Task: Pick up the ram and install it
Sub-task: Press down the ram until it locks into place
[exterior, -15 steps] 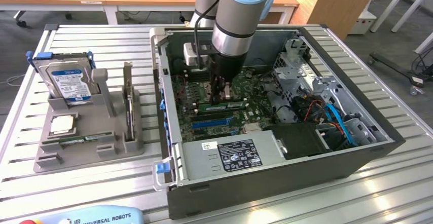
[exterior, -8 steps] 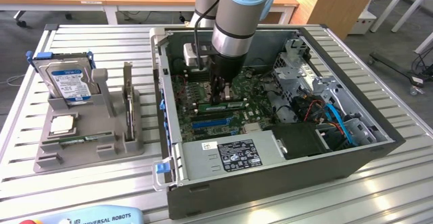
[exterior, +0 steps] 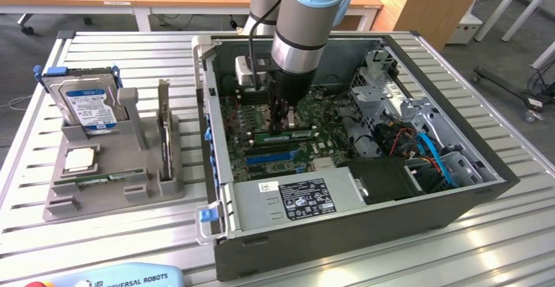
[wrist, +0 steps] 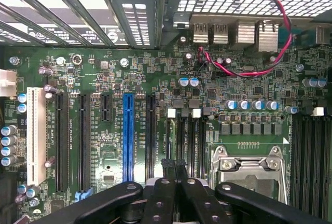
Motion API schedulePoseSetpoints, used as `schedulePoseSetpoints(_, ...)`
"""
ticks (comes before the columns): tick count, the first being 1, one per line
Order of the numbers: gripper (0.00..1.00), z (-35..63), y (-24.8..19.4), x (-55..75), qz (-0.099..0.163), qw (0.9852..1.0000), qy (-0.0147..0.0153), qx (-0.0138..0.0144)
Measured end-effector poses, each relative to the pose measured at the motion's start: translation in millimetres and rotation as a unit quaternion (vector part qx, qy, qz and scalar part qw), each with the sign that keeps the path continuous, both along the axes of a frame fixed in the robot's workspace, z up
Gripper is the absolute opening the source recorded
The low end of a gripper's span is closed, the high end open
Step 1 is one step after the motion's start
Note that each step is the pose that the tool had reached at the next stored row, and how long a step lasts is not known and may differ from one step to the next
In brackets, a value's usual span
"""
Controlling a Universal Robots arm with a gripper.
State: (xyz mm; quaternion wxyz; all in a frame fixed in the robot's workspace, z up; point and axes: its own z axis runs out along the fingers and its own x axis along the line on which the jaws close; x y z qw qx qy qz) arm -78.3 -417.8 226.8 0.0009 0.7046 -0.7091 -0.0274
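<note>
On the exterior view's left, the grey holder (exterior: 113,170) sits on my slatted worktop (exterior: 52,235), with a hard drive (exterior: 87,108) standing upright at its far end and a square silver processor chip (exterior: 80,160) lying flat in a pocket nearer the camera. A thin green strip (exterior: 97,180) lies in the slot below that chip; I cannot tell what it is.

Moving right, the open computer case (exterior: 347,235) holds the green motherboard (exterior: 260,115). My arm (exterior: 303,34) comes straight down into the case, and my tool (exterior: 280,130) is low over the board, its fingers (wrist: 166,198) shut together. A ram (exterior: 292,133) stick with a white label lies along the board right at my fingertips, touching or just beside them; whether I grip it I cannot tell.

In the wrist view, my closed tool hangs over the black memory slots (wrist: 189,141), between the blue expansion slot (wrist: 128,136) and the processor socket (wrist: 249,164).
</note>
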Motion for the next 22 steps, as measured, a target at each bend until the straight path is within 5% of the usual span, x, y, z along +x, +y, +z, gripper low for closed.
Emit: schedulePoseSetpoints(22, 0.1, -2.1, 0.0, 0.0, 0.0, 1.0, 0.0, 0.0)
